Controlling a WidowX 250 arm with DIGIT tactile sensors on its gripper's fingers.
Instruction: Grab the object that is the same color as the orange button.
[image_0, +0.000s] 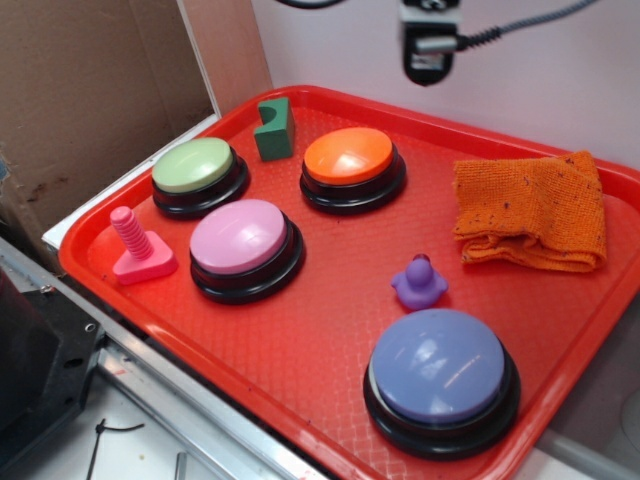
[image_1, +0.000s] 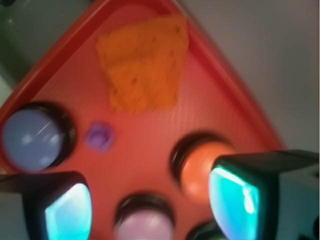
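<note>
From my screen the tray (image_0: 300, 360) looks like red plastic with a fine pebbled texture. The orange cloth (image_0: 530, 210) at two o'clock is a coarse, matt knit with frayed edges and dark specks. The orange button (image_0: 348, 155) has a smooth, glossy plastic dome on a shiny black base. The gripper (image_1: 150, 205) fingers (image_1: 67, 212) look like black plastic with glossy teal pads, though the wrist view is blurred.

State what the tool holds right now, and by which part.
Nothing is held. The tool hangs open above the tray, with the orange cloth lying untouched.
</note>
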